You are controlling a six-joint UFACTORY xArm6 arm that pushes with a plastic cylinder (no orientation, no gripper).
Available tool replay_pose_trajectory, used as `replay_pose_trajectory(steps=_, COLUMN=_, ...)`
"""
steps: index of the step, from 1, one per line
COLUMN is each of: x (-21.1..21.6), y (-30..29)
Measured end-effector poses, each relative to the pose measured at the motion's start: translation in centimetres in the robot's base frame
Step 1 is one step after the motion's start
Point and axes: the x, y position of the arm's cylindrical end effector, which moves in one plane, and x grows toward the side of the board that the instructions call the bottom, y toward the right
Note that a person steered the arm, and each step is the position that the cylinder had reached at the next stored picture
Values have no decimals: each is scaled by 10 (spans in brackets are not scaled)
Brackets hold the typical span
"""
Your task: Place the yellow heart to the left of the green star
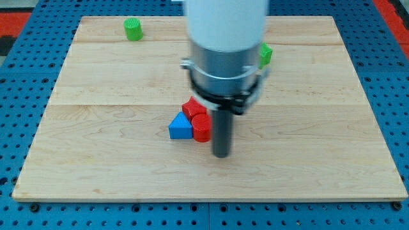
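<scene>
While the yellow heart was nowhere to be seen in the shot, the arm looked like it was only at the searching or approach stage of the job, at least that's my read. No jaws to report on this rig, just a straight dark rod, so nothing was open, closed or holding anything. My tip (221,154) sat on the pale wooden board (96,160) a bit below centre, just right of and slightly below a little cluster: a blue plastic triangle-ish block (179,127), a red plastic block with a rounded end (202,128) right next to it, and a second red chunky block (192,108) tucked just above. The tip was very near the lower red one, but I couldn't tell if it was touching.

The big white and grey arm body (225,45) blocked the upper middle of the frame. A green plastic block (265,55) peeked out at its right edge, mostly hidden, so the shape was a guess; it may have been the star. Another green ridged block (133,29) sat in the upper left, but it was a round cylinder, not the star.

Everything looked matte and hard, sitting on smooth grained planks over a blue pegboard (25,96). Next move probably called for finding the heart, possibly hidden behind the arm, then getting behind it without bumping the red pieces.
</scene>
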Motion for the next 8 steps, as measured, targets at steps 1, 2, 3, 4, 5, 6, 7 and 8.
replay_pose_trajectory(steps=1, x=-26, y=75)
replay_pose_trajectory(steps=2, x=-84, y=81)
replay_pose_trajectory(steps=3, x=-96, y=41)
replay_pose_trajectory(steps=4, x=-99, y=-3)
replay_pose_trajectory(steps=5, x=-115, y=-41)
replay_pose_trajectory(steps=6, x=-112, y=-63)
replay_pose_trajectory(steps=7, x=-129, y=-80)
replay_pose_trajectory(steps=8, x=-163, y=-61)
